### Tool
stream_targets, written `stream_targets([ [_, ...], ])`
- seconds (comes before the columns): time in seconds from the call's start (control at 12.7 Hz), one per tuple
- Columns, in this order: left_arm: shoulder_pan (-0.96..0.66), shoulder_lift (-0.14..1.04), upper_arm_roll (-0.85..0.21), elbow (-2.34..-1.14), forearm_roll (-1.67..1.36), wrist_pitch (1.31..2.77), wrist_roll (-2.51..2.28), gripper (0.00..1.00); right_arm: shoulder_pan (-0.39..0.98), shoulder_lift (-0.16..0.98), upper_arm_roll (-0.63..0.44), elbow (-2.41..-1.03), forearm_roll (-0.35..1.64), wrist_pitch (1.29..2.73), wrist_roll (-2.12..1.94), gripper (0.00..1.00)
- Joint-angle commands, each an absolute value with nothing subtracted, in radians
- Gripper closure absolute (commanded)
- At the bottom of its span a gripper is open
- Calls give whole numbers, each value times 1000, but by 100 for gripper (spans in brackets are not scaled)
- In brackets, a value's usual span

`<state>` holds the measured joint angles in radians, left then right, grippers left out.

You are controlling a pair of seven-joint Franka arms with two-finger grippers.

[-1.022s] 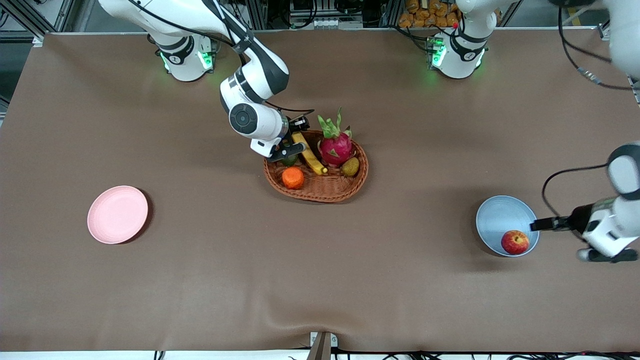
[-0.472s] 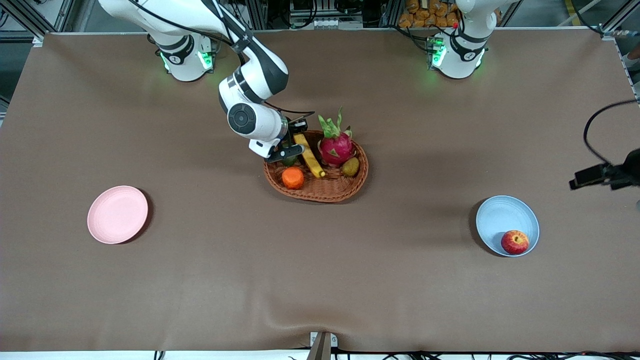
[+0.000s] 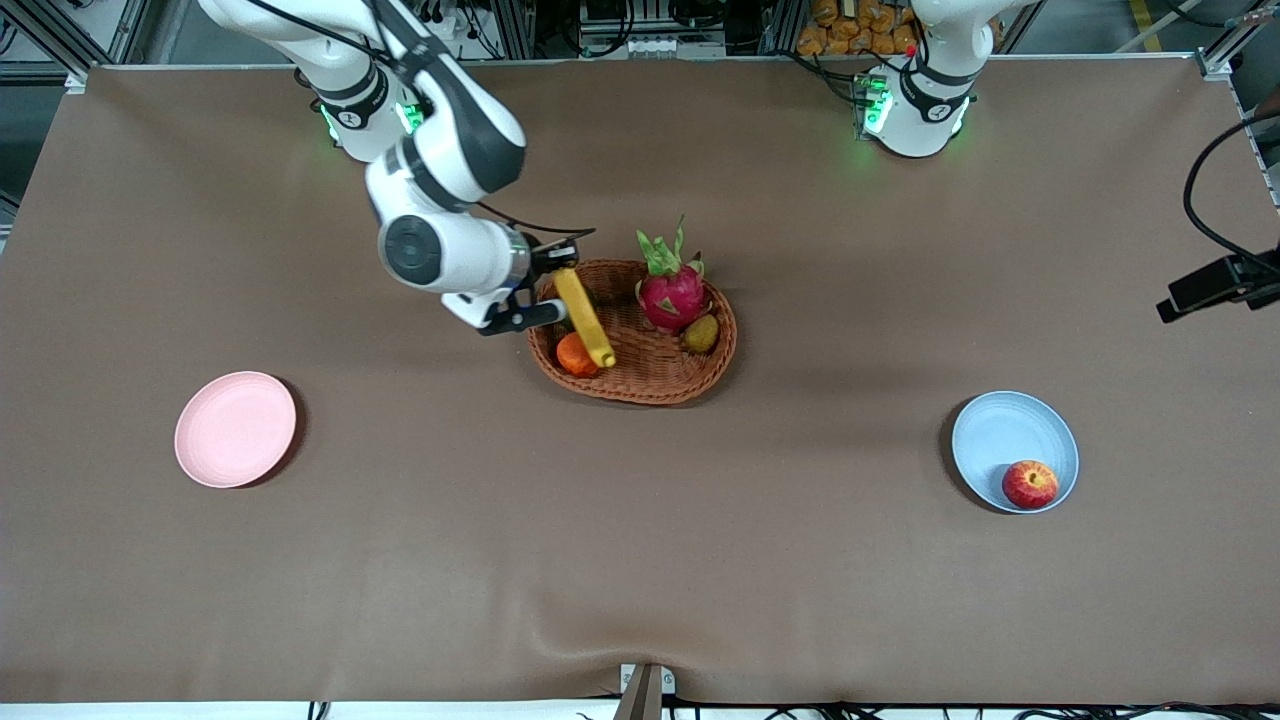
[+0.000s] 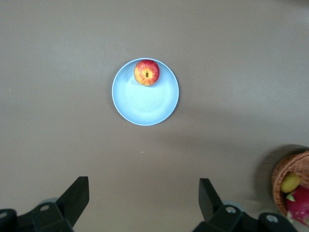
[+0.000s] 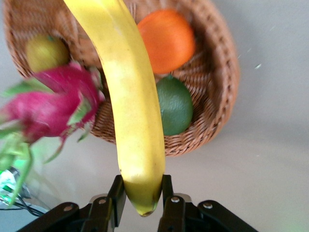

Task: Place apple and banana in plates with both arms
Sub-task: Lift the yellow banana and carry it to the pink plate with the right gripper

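Observation:
My right gripper (image 3: 556, 287) is shut on one end of the yellow banana (image 3: 585, 318) and holds it up over the wicker basket's edge; in the right wrist view the fingers (image 5: 117, 195) clamp the banana (image 5: 130, 96). The red apple (image 3: 1030, 484) lies in the light blue plate (image 3: 1000, 430), at the rim nearer the front camera. My left gripper (image 4: 142, 198) is open and empty, high over the table beside that plate (image 4: 145, 104) and the apple (image 4: 147, 72); only part of its hand (image 3: 1215, 283) shows in the front view. The pink plate (image 3: 235, 428) lies empty toward the right arm's end.
The brown wicker basket (image 3: 660, 385) at mid-table holds a magenta dragon fruit (image 3: 671, 293), an orange (image 3: 572, 355), a yellow-brown fruit (image 3: 701, 333) and a green fruit (image 5: 174, 106). A brown cloth covers the table.
My right gripper has lifted the banana out of the basket and moved toward the right arm's end. My left arm has risen away from the blue plate, leaving the apple in it.

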<state>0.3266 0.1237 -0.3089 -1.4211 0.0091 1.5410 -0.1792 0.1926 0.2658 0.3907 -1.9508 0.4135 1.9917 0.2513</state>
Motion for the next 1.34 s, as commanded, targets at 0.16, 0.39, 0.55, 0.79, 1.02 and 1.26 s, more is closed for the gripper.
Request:
stream_targets([
  [0.16,330,107,-339,-1440,69,1534,-218,0,60,175,399,-1967,391,1953,268,86],
  [0.39,321,112,-339,-1436,69,1534,-204,0,-18,135,399,-1965,217,1896,268,86],
  [0.55,321,110,-337,-1422,69,1534,-202,0,-102,118,399,-1960,106,1847,255,86],
  [0.79,318,109,-344,-1416,64,1535,-204,0,-231,110,399,-1953,-122,1807,214,86],
  [1.02,311,113,-397,-1404,66,1536,-216,0,-411,142,400,-1953,-341,1812,88,86],
  [1.26,317,110,-400,-1405,69,1536,-207,0,-518,227,400,-1953,-551,1863,40,86],
])
